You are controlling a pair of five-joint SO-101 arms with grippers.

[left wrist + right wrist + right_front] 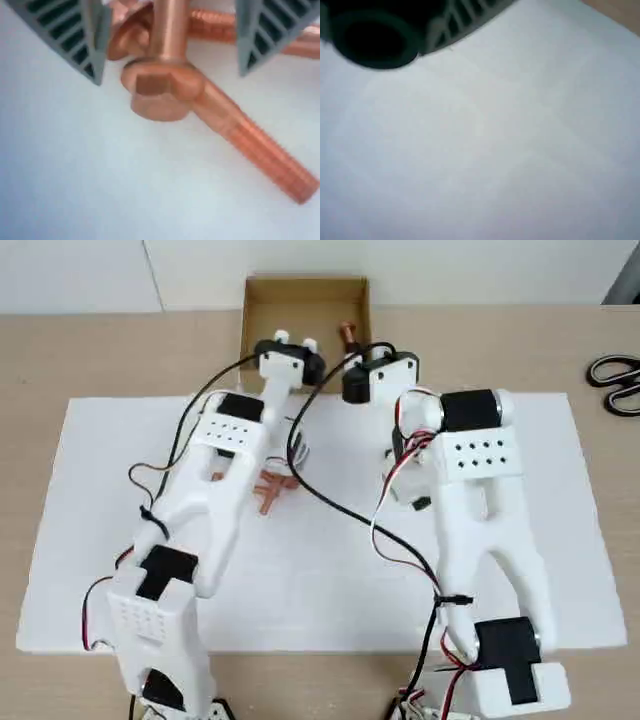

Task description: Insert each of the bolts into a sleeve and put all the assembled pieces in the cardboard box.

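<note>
Several copper bolts (165, 95) lie in a heap on the white sheet; from above they show beside the left arm (270, 490). My left gripper (170, 74) hangs open right over the heap, one grey finger (75, 35) on each side of a bolt shaft, not touching it. A hex-headed bolt (250, 145) points away from the pile. A black round sleeve (372, 42) sits against the ribbed grey part of my right gripper (457, 22), low over the bare sheet. The cardboard box (255, 310) stands at the back, with a copper piece (347, 335) inside.
The white foam sheet (330, 570) covers most of the tan table. Scissors (615, 383) lie at the far right edge. Black and red cables (340, 505) trail across the sheet between the two arms.
</note>
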